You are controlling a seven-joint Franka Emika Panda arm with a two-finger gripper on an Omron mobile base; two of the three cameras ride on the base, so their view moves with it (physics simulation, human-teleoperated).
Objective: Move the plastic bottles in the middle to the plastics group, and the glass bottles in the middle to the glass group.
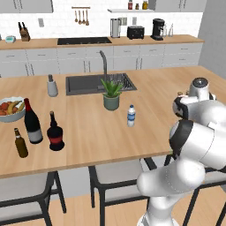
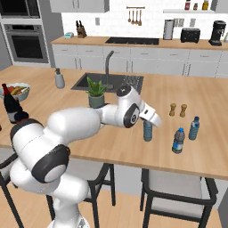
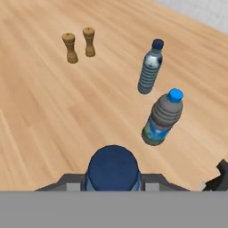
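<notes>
**Hand clenched on a plastic bottle, right of mid-table**

At the far left of the table [image 1: 88, 132] sits a fruit bowl [image 1: 10, 110]. Just right of it stands the tall wine bottle [image 1: 32, 122], with the brown beer bottle [image 1: 20, 143] near it at the front edge. The squat dark bottle [image 1: 55, 133], red-labelled and thin-necked, stands just beside the wine bottle on its right, apart from it, upright.

Further along, a grey soap dispenser [image 1: 52, 86] stands by the sink [image 1: 84, 86], and a potted plant [image 1: 111, 95] sits at the sink's front edge. Near the plant, to its right and closer to the front, the white bottle [image 1: 131, 115] with a blue label stands upright and alone in the middle.

Right of that, the hand [image 2: 151, 120] is closed around a gripped bottle [image 2: 148, 132]. From the hand's own camera its dark blue cap [image 3: 112, 167] sits between the fingers [image 3: 73, 183]. Whether its base touches the wood cannot be told.

Beyond it are two wooden shakers [image 2: 173, 109], side by side. Nearer the front edge stands the blue-labelled bottle [image 2: 178, 140], bright blue cap, upright. Just beside it on the right, slightly further back and not touching, is a ribbed bottle [image 2: 194, 128], bluish with a dark cap.
</notes>
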